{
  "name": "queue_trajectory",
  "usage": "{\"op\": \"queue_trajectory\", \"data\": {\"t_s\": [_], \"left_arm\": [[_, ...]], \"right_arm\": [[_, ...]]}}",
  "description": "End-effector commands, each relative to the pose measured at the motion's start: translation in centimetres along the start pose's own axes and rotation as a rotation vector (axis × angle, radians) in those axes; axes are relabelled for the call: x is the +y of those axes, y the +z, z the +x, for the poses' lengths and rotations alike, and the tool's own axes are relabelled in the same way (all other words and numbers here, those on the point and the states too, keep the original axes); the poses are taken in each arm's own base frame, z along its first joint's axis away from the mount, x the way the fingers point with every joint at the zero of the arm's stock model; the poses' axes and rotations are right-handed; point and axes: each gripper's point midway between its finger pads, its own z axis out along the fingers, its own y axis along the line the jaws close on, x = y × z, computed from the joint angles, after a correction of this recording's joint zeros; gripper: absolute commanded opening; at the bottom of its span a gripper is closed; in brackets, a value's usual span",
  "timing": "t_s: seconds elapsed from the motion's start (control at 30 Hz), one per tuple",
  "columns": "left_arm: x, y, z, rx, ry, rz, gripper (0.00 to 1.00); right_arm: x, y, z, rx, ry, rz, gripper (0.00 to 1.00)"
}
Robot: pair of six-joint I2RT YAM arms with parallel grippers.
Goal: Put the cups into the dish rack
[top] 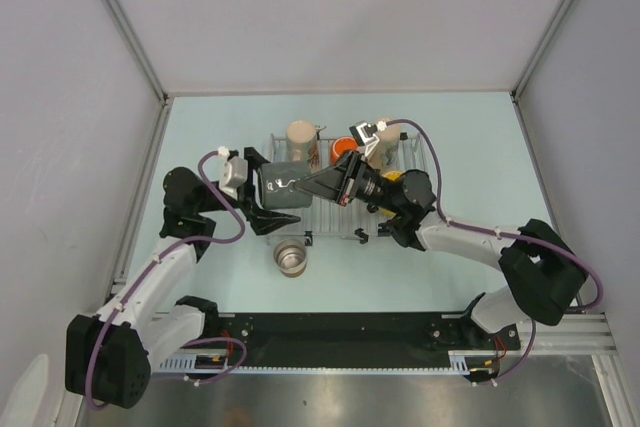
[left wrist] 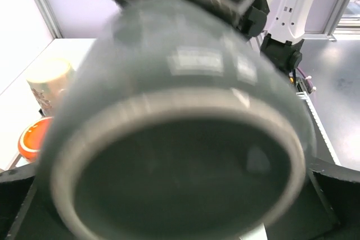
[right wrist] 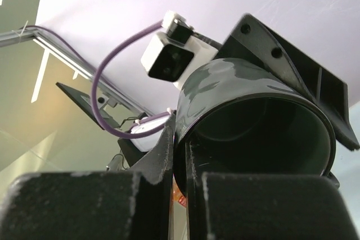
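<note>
A dark grey-green cup hangs on its side above the left end of the dish rack. My right gripper is shut on its rim, one finger inside the mouth and one outside, as the right wrist view shows on the cup. My left gripper is open, its fingers straddling the cup's base, which fills the left wrist view. In the rack stand two cream cups and an orange cup. A steel cup stands on the table.
A yellow cup shows partly under my right arm in the rack. The left wrist view catches a cream cup and the orange cup at its left edge. Grey walls enclose the table on three sides.
</note>
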Motion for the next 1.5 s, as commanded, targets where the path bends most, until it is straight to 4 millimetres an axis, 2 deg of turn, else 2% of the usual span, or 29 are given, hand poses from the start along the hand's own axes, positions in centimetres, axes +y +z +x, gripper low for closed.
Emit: {"op": "queue_trajectory", "data": {"t_s": [0.0, 0.2, 0.33, 0.53, 0.67, 0.83, 1.03, 1.33, 1.47], "left_arm": [[-1.2, 0.0, -0.2, -0.004, 0.012, 0.045, 1.00], [0.0, 0.3, 0.0, 0.000, -0.042, 0.017, 1.00], [0.2, 0.4, -0.5, -0.025, -0.065, 0.013, 1.00], [0.7, 0.7, -2.6, -0.084, -0.069, -0.009, 0.99], [0.9, 0.9, -4.0, -0.135, -0.071, -0.023, 0.97], [0.7, 1.2, -4.6, -0.161, -0.124, 0.012, 0.92], [0.4, 1.4, -4.4, -0.174, -0.146, 0.058, 0.76], [0.2, 1.4, -4.8, -0.178, -0.124, 0.063, 0.38], [0.1, 1.3, -5.3, -0.184, -0.111, 0.062, 0.29]], "right_arm": [[14.4, -1.5, -4.0, -0.146, -0.278, -0.455, 0.00], [15.2, -1.7, -4.2, -0.144, -0.289, -0.469, 0.00], [14.8, -1.7, -4.1, -0.149, -0.286, -0.461, 0.00], [13.6, -1.0, -3.8, -0.151, -0.269, -0.443, 0.00], [13.4, -0.8, -3.8, -0.155, -0.266, -0.443, 0.00], [13.2, -0.1, -3.5, -0.155, -0.253, -0.447, 0.00], [13.4, -0.1, -3.4, -0.159, -0.258, -0.452, 0.00], [13.6, -0.4, -3.5, -0.177, -0.256, -0.447, 0.00], [13.4, -0.3, -3.3, -0.176, -0.246, -0.443, 0.00]]}}
